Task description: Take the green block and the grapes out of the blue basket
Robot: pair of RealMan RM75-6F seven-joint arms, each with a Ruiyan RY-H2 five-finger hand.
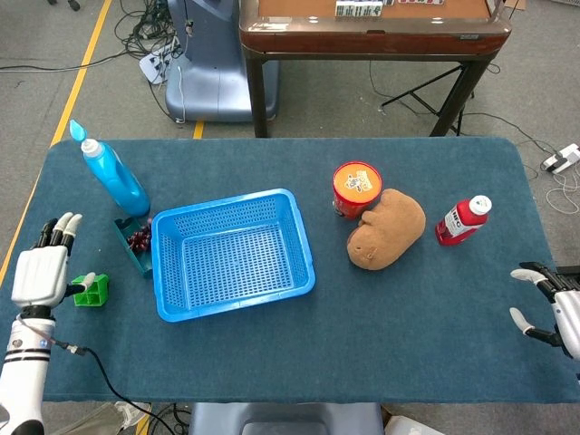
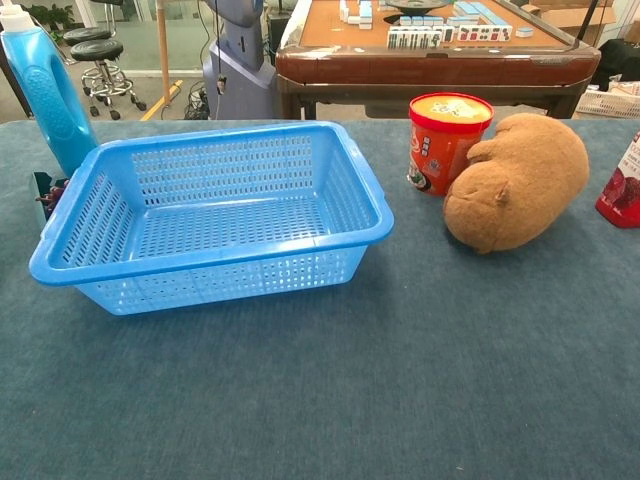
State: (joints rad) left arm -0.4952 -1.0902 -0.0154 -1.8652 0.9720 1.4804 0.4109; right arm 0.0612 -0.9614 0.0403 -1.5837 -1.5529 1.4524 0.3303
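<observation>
My left hand (image 1: 40,272) is open, with its fingers straight and a little apart, and it holds nothing. It sits near the left edge of the table (image 1: 426,308). My right hand (image 1: 553,308) is at the right edge, fingers spread and empty too. The blue basket (image 1: 232,255) looks empty. The green block (image 1: 91,290) lies on the table just beside my left hand, well left of the basket. The grapes (image 1: 139,238) sit in a small dark tray (image 1: 130,246) by the basket's left wall, near the blue bottle (image 1: 111,178). So I think both things are out and the job looks done. I think the block is light and hard, easy to pinch by its sides. The grapes look soft and bumpy, so I would hold them gently around the bunch.
</observation>
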